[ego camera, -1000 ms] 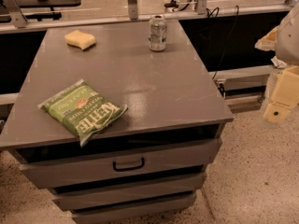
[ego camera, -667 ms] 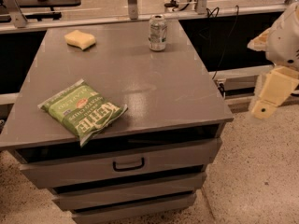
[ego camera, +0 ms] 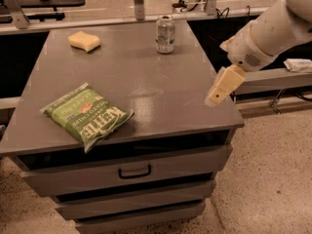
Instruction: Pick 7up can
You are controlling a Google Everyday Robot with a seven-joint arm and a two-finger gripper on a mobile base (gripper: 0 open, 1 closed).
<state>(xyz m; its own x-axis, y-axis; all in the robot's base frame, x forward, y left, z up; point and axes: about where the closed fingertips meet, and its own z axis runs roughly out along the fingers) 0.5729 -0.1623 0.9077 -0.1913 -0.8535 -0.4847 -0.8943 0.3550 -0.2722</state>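
Observation:
The 7up can [ego camera: 165, 34] stands upright near the far edge of the grey cabinet top [ego camera: 146, 87], a little right of centre. It has a green and silvery label and a shiny metal top. My gripper [ego camera: 223, 86] hangs from the white arm at the right, over the right edge of the cabinet top. It is well in front of and to the right of the can, apart from it.
A green Kettle chip bag [ego camera: 87, 114] lies flat at the front left of the top. A yellow sponge [ego camera: 84, 40] sits at the far left. Drawers with a black handle [ego camera: 134, 171] face me below. A rail and cables run behind the cabinet.
The arm has swung in from the right edge of the view toward the cabinet, and the gripper is now over the top's right edge. Can, bag and sponge have not moved.

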